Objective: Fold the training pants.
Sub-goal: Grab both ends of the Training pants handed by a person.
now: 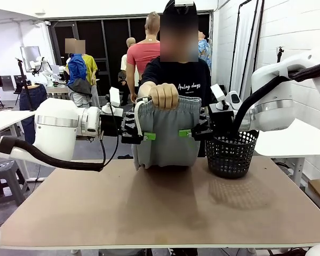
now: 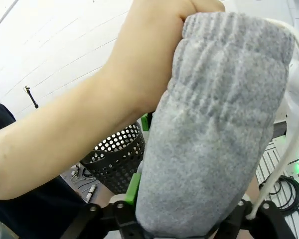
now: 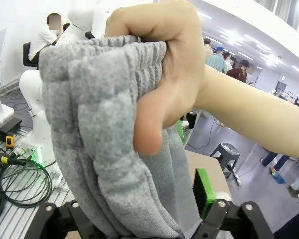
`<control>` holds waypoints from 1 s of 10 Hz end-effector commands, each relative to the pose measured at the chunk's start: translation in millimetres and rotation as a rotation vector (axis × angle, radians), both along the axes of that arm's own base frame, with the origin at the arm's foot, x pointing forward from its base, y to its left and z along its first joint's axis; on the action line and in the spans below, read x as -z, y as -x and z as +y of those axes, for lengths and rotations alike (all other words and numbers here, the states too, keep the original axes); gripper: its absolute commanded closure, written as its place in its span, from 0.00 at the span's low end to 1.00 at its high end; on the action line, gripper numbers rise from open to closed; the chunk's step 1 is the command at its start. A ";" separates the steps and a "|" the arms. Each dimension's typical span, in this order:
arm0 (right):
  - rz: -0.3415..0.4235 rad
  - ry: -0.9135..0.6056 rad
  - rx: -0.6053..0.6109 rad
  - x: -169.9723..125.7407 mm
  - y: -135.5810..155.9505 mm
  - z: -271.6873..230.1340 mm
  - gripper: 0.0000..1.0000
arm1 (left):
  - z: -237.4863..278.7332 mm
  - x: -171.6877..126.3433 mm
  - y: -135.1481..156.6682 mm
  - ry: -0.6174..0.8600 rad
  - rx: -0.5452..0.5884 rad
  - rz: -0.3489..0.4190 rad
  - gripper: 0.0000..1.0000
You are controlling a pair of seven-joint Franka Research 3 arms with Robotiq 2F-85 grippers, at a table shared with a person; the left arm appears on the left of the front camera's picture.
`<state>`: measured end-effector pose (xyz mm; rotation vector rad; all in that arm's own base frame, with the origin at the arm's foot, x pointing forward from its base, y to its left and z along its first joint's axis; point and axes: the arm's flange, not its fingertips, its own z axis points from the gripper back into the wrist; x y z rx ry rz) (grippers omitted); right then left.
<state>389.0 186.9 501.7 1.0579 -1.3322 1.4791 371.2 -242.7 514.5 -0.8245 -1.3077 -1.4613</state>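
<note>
Training pants (image 1: 165,133) are hung by the waistband from a person's hand (image 1: 164,96), over the bench's (image 1: 160,213) far middle. Left pincer (image 1: 143,136) and right pincer (image 1: 191,132) are set at the side edges; whether they are clamped cannot be told. Risks judged: cloth slipped from a thin bite; basket (image 1: 232,154) at right knocked.

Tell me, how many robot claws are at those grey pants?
2. The left gripper is at the left edge of the pants, and the right gripper is at their right edge, next to the black basket. A person's hand holds the waistband from above.
</note>
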 end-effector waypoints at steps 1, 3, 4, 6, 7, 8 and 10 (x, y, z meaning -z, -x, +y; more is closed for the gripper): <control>0.031 -0.031 -0.005 0.1 -8.3 6.6 0.57 | -5.5 5.4 -9.5 0.037 0.010 -0.018 0.79; 0.049 -0.025 -0.014 0.1 -8.2 7.0 0.96 | -6.0 5.9 -9.0 0.043 0.003 -0.012 1.00; 0.060 -0.025 -0.017 0.6 -7.8 7.4 1.00 | -6.8 5.7 -7.2 0.045 0.005 -0.013 1.00; 0.068 -0.037 -0.026 -0.9 -9.5 7.5 1.00 | -6.9 6.6 -8.2 0.036 0.010 -0.005 1.00; 0.080 -0.035 -0.027 -0.9 -10.3 7.4 1.00 | -7.6 6.6 -8.0 0.039 0.014 -0.001 1.00; 0.088 -0.027 -0.029 -0.2 -11.2 8.2 1.00 | -8.2 5.8 -6.8 0.048 0.025 -0.001 1.00; 0.086 -0.006 -0.021 0.0 -12.4 9.1 1.00 | -9.9 5.3 -4.6 0.044 0.046 0.000 1.00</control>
